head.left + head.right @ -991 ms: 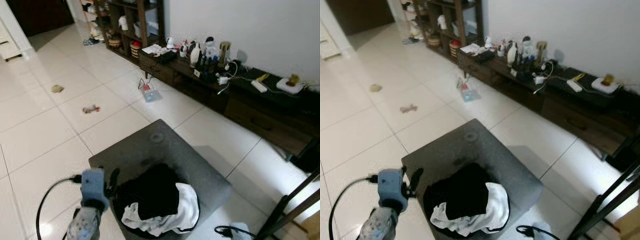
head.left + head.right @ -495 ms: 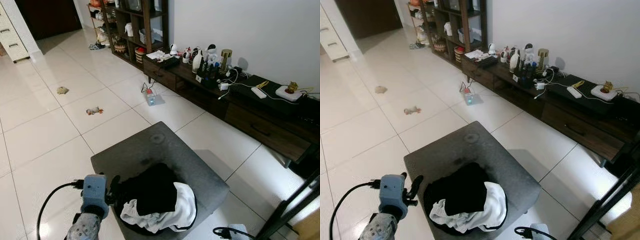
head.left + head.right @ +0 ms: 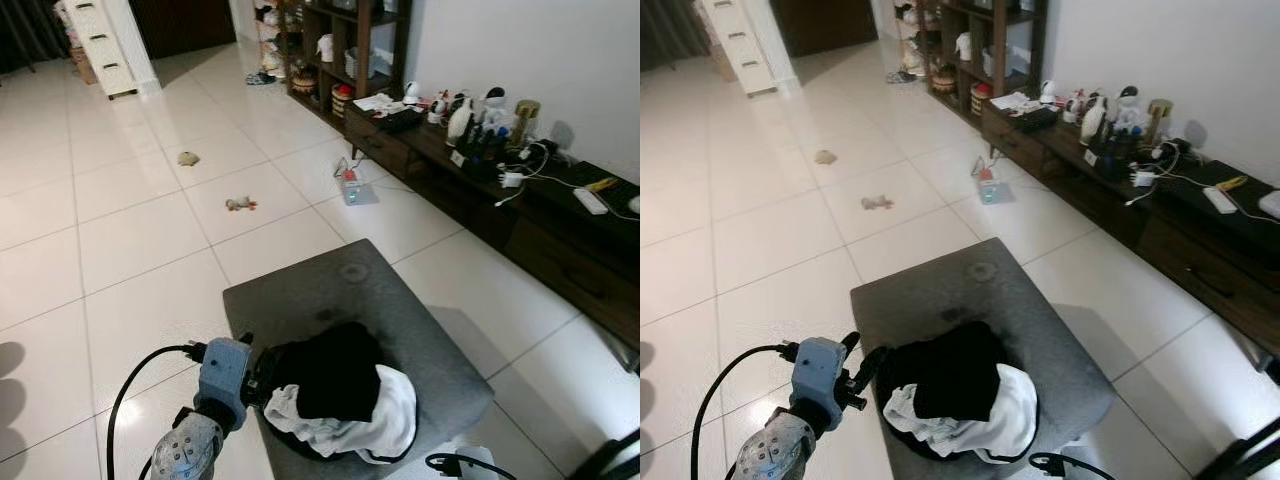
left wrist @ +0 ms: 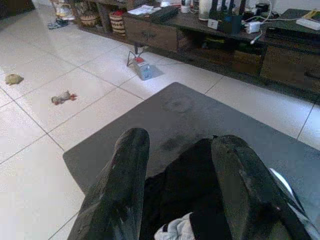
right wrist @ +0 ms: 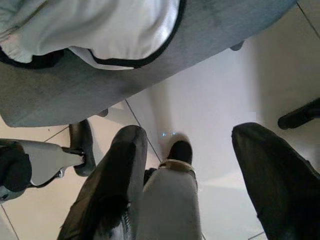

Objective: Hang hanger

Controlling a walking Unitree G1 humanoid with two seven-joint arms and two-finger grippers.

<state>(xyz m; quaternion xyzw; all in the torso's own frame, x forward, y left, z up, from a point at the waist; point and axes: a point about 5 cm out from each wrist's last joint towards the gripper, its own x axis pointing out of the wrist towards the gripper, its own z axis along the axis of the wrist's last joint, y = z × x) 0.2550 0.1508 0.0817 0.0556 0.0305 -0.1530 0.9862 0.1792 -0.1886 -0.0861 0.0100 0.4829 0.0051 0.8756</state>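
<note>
Black and white clothes (image 3: 340, 400) lie heaped on the ottoman (image 3: 350, 300); no hanger can be made out. The left end effector (image 4: 180, 150), released, hovers beside the heap. Hanging looks unstarted.

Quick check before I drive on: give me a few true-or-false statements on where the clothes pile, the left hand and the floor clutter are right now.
1. The black and white clothes pile lies on the grey ottoman. True.
2. The left hand is shut on a garment. False: its fingers are spread apart and hold nothing, with the pile just ahead of them.
3. The clothes pile lies on the white tile floor. False: it sits at the near end of the ottoman.
4. Two small items lie on the floor tiles beyond the ottoman. True.
5. The right hand is open, pointing down at the floor beside the ottoman. True.
</note>
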